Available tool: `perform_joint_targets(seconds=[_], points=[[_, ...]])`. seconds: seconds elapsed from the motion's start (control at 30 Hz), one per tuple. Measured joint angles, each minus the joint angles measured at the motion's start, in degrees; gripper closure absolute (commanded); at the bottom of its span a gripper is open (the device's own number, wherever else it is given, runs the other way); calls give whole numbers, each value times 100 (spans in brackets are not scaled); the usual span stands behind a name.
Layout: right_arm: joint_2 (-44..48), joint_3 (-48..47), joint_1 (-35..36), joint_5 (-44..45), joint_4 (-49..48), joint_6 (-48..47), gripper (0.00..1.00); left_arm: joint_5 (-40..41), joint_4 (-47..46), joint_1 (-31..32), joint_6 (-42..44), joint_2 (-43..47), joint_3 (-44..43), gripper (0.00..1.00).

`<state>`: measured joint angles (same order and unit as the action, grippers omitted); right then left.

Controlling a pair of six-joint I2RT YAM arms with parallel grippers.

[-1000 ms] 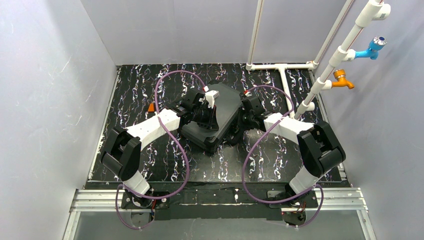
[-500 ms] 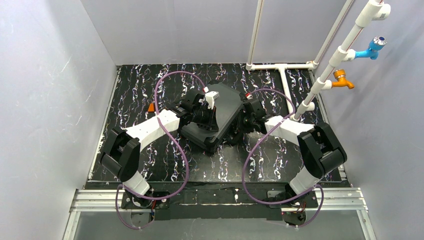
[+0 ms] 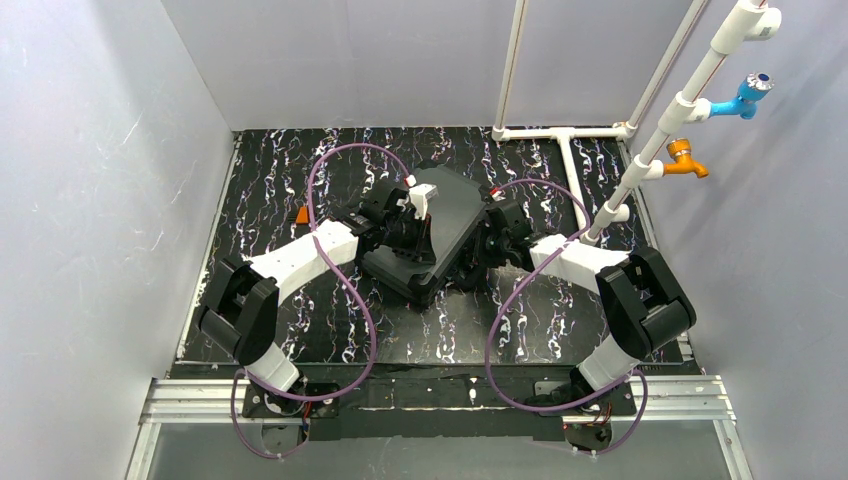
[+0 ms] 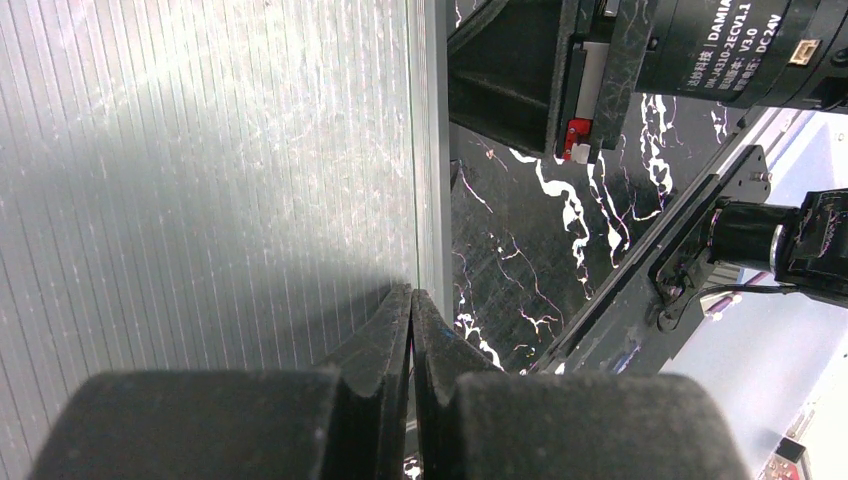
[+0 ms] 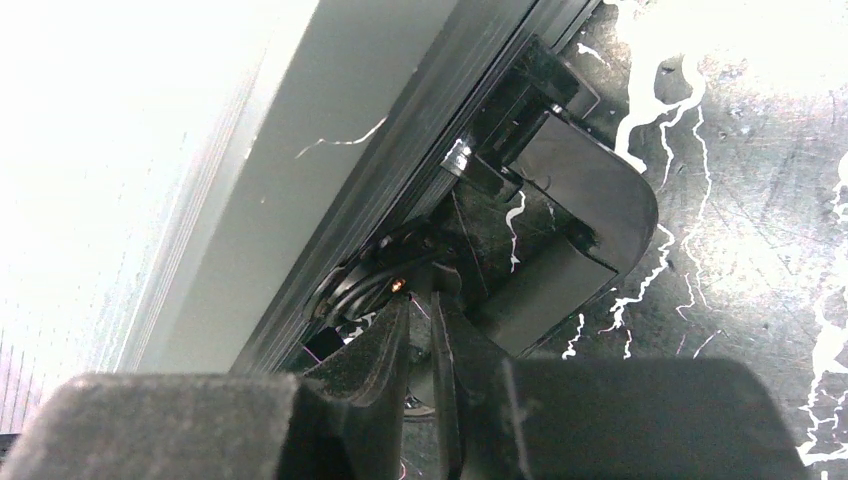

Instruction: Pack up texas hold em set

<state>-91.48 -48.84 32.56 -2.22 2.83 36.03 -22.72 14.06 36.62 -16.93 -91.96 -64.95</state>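
The black case of the hold em set lies shut and askew in the middle of the table. Chips, card decks, markers and dice are hidden. My left gripper rests on the case's near left part, jaws shut and empty; in the left wrist view the gripper lies against the ribbed lid, close to its edge. My right gripper is at the case's right side; in the right wrist view the gripper is nearly shut, its tips just below a black latch on the case's side wall.
A small orange object lies on the marbled table left of the case. White pipes run along the back right, with blue and orange taps on a slanted pipe. Grey walls enclose the table.
My right arm's wrist has barely moved. The left arm and the case have stayed put.
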Motion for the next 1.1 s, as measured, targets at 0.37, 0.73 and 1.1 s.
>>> perform_joint_targets(seconds=[0.37, 0.73, 1.1], points=[[120, 0, 48, 227, 63, -216, 89, 2, 83, 0, 2, 46, 13, 100], [428, 0, 52, 444, 153, -372, 99, 2, 125, 0, 0, 59, 13, 100], [291, 0, 52, 411, 142, -365, 99, 2, 125, 0, 2, 59, 13, 100]])
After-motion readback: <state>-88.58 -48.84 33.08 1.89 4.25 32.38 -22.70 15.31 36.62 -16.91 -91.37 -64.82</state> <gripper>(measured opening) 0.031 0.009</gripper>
